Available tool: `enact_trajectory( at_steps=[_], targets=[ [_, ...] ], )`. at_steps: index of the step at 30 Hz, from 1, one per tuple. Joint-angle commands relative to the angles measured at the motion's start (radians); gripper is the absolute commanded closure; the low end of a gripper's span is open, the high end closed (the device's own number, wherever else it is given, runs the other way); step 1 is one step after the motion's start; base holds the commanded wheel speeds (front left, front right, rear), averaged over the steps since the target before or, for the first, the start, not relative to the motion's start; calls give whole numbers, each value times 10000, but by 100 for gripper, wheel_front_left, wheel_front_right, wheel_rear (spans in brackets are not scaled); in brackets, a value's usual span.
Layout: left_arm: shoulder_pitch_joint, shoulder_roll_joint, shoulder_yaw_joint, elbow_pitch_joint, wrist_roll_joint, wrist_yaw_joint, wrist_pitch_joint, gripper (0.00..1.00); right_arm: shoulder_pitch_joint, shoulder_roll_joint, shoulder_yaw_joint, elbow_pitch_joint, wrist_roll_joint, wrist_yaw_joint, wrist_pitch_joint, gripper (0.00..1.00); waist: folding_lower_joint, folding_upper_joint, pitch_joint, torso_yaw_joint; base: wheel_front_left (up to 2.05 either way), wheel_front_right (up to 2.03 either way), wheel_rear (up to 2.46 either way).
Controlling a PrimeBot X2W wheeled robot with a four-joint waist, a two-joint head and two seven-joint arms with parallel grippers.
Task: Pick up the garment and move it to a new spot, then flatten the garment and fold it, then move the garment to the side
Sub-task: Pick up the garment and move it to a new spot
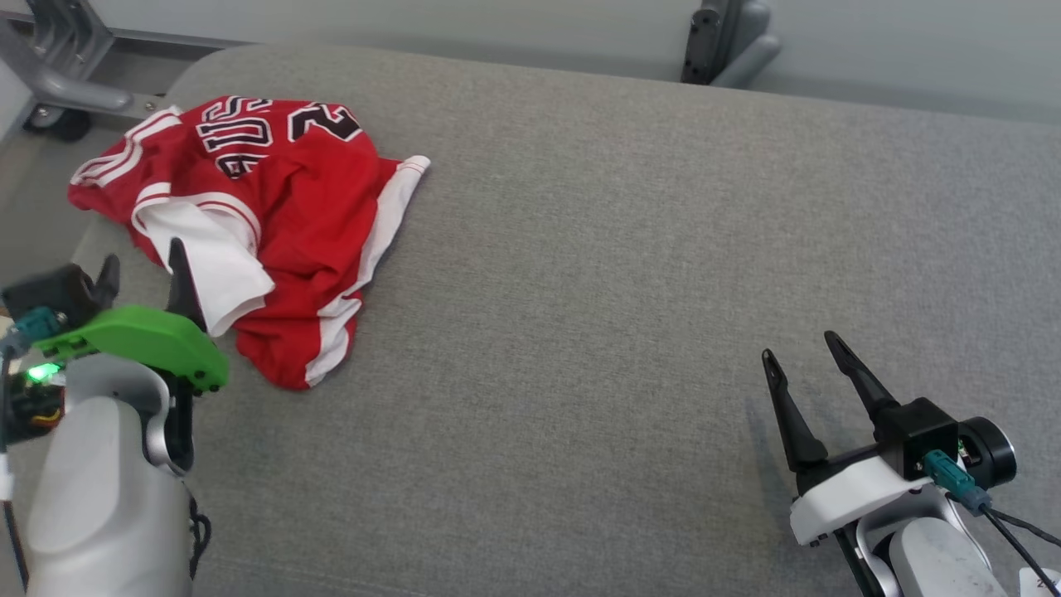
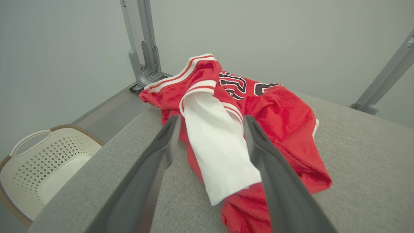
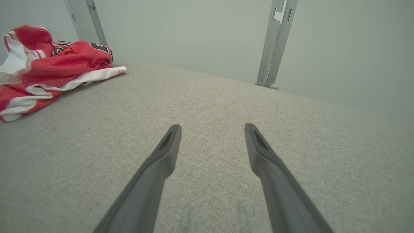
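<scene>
One red jersey (image 1: pixel 282 224), trimmed in white stripes, lies crumpled at the far left corner of the grey upholstered cushion (image 1: pixel 580 290) in front of you, one edge reaching the cushion's left side. Black characters outlined in white run across its upper fold; from the head camera they sit upside down and creased (a "U" and a "2" can be made out, the rest cannot be read for certain). A white fold (image 2: pixel 220 145) of the jersey drapes over the red cloth toward the robot.

Your left gripper (image 1: pixel 142 265) stands right at that near edge, jaws spread wide and gripping nothing. In the left wrist view the white fold runs up between its two dark fingers. Whether either finger touches the cloth cannot be told.

Your right gripper (image 1: pixel 800 348) sits low over bare cushion at the near right, well apart from the jersey, its two fingers likewise splayed and holding nothing.

One cream laundry basket (image 2: pixel 61 147), perforated and handled with a brown rim, stands on the floor beside the cushion's left side; its plain white bottom is what you see inside. Two grey metal posts, one upright (image 2: pixel 145 42) and one slanted (image 2: pixel 385 81), rise behind the cushion against the pale wall.
</scene>
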Motion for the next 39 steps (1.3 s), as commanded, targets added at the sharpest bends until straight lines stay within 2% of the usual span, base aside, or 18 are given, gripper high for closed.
enact_trajectory(
  at_steps=[1, 8, 17, 18, 19, 20, 23, 30, 35, 36, 39],
  targets=[
    [-573, 193, 97, 323, 17, 161, 63, 0, -225, -98, 4, -55, 78, -3, -32, 0, 0, 106, 1250, -1122, 0, 0, 0],
    [-2205, 995, 397, 1933, -1, 636, 29, 0, -648, -133, 270, -89, 174, -3, -33, 0, 0, 106, 1989, -1688, 0, 0, 0],
    [-3118, 1924, 327, 3768, 471, 1497, -307, 0, -421, -272, 1024, 114, 315, -3, -33, 0, 0, 106, 2181, -2006, 0, 0, 0],
    [-3146, 1954, 282, 3935, 513, 1570, -339, 51, -382, -266, 1044, 134, 360, -3, -32, 0, 0, 106, 2151, -2020, 0, 0, 0],
    [-3168, 1967, 233, 4051, 561, 1625, -383, 84, -339, -257, 1050, 149, 373, -3, -32, 0, 0, 106, 2121, -2028, 0, 0, 0],
    [-3202, 2012, 210, 4166, 577, 1696, -452, 100, -307, -240, 1050, 165, 405, -3, -32, 0, 0, 106, 2088, -2030, 0, 0, 0],
    [-3311, 2071, 392, 4310, 366, 1780, -824, 100, -276, -140, 1055, 205, 462, -3, -33, 0, 0, 106, 1933, -2019, 0, 0, 0],
    [-3863, 1879, 132, 3523, 406, 1316, -1727, 100, 6, 32, 1136, 394, 578, -3, -32, 0, 0, 106, 1256, -1889, 0, 0, 0],
    [-4579, 1529, -117, 2376, 83, 421, -1600, 100, 230, 229, 1177, 509, 791, -3, -33, 0, 0, 106, 600, -1940, 0, 0, 0],
    [-4579, 1529, -117, 2376, 83, 421, -1600, 100, 230, 229, 1177, 509, 791, -3, -33, 0, 0, 106, 600, -1940, 0, 0, 0],
    [-4870, 1153, -521, 1371, -154, -197, -1012, 100, 412, 354, 1173, 594, 906, -3, -32, 0, 0, 106, 183, -2085, 0, 0, 0]
  ],
)
